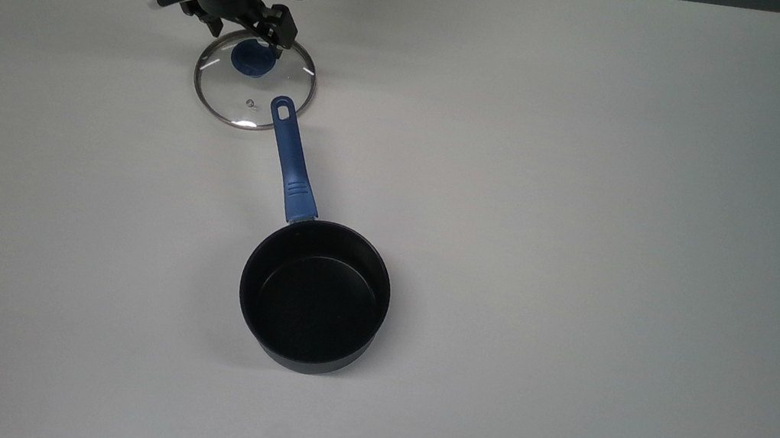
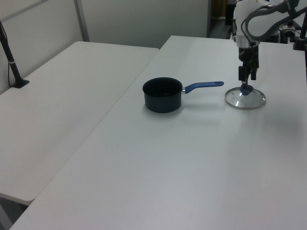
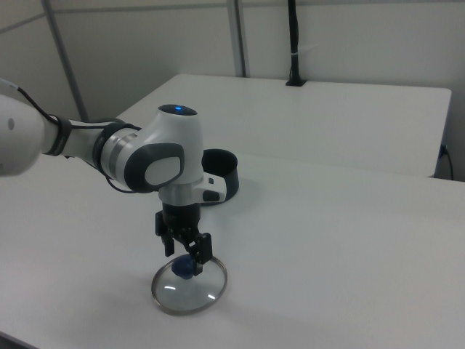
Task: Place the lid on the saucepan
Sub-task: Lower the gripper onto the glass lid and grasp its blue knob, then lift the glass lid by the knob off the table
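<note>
Lid [image 1: 255, 79] lies flat on the white bench [image 1: 593, 203], knob side up, near the top view's upper left. Round clear glass disc, thin metal rim, blue knob [image 1: 253, 58] at centre, tiny steam vent [image 1: 249, 103] between the knob and the rim on the side nearer the top view's bottom. No long axis of its own.

Saucepan [image 1: 314, 294] stands upright, mouth open, well apart from the lid's centre. Black body, dark inside. Long blue handle [image 1: 290, 162] runs up and slightly to the top view's left; its holed end overlaps the lid's rim in the top view. In the left view the saucepan [image 2: 163, 94] sits left of the lid [image 2: 245, 98], with the handle [image 2: 203, 86] pointing to the left view's right.

No brand, label or writing legible on either.

Tool [image 1: 261, 45] is low over the knob, pointing down. In the right view the tool [image 3: 190, 259] has its fingers apart, straddling the knob [image 3: 184, 269]; whether they touch it, cannot tell.
</note>
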Controlling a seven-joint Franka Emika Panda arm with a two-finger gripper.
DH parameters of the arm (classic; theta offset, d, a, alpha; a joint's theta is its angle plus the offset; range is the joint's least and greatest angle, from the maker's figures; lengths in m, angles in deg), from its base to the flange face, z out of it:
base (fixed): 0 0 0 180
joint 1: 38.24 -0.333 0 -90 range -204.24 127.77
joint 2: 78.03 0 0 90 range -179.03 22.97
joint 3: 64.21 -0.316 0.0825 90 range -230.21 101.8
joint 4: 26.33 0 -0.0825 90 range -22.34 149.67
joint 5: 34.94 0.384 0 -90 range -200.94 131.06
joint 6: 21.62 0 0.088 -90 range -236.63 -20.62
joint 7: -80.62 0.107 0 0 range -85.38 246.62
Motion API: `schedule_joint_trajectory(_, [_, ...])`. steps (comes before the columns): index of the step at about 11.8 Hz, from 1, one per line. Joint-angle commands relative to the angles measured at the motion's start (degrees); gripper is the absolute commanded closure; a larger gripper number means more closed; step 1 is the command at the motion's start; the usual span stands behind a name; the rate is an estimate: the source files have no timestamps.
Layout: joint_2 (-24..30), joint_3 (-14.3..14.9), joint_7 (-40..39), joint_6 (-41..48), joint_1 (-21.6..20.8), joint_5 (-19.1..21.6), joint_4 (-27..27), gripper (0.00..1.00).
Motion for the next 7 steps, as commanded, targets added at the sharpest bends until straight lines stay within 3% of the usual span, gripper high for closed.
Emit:
schedule_joint_trajectory(1, [-1.84,0.24,2.08,-2.4,-1.44,0.42,-0.28,0.03])
schedule_joint_trajectory(5, [-4.92,-0.02,6.57,-5.75,-3.2,-1.41,-0.55,0.03])
schedule_joint_trajectory(7, [-4.84,-0.2,6.57,-4.96,-3.55,-2.39,-0.37,0.1])
